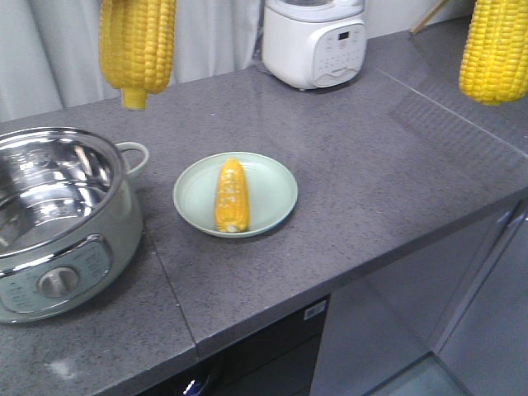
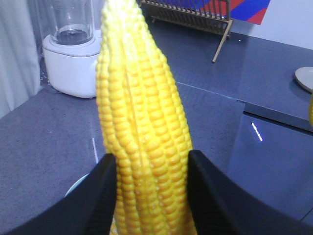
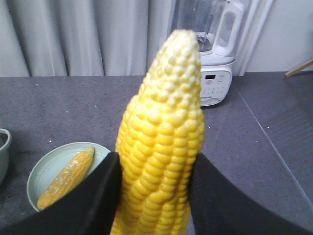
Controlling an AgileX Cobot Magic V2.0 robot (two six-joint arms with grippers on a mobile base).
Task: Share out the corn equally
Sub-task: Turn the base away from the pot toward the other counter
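Three cobs of yellow corn show. One corn cob [image 1: 232,195] lies on the pale green plate [image 1: 272,177] in the middle of the counter. A second cob [image 1: 136,45] hangs at the top left, above the counter behind the pot; my left gripper [image 2: 151,166] is shut on this cob [image 2: 142,112], its black fingers [image 2: 100,196] pressing both sides. A third cob [image 1: 493,49] hangs at the top right. My right gripper [image 3: 154,171] is shut on that cob [image 3: 164,132], to the right of the plate [image 3: 46,166] with its lying cob [image 3: 66,177].
A steel electric pot [image 1: 58,214] stands at the left front. A white blender [image 1: 313,41] stands at the back by the curtain. A dish rack [image 2: 195,14] and the rim of another plate [image 2: 305,78] lie further right. The counter's front edge [image 1: 346,280] is near.
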